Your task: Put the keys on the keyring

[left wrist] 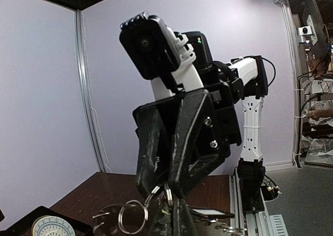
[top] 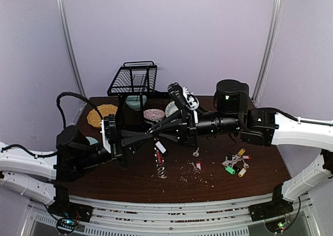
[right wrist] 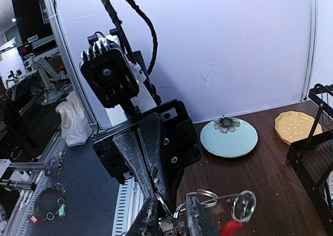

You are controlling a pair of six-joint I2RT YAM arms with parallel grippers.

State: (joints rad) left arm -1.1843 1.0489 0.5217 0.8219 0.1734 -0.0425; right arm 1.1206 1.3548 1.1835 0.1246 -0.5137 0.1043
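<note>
Keyring [right wrist: 229, 228] midair, between left gripper [right wrist: 157, 193], right gripper [left wrist: 167, 187]

Left arm [top: 86, 155] and right arm [top: 221, 124] stretched inward, fingers [top: 141, 138] pinched shut (tips meeting).

Table [top: 260, 176]: dark brown wood
Right: keys [top: 237, 163], clustered, coloured tags
Centre: red-tagged key [top: 197, 165], bare key [top: 195, 152]
Back: yellow plate [top: 101, 114], pink plate [top: 154, 114], rack [top: 133, 79]
</note>
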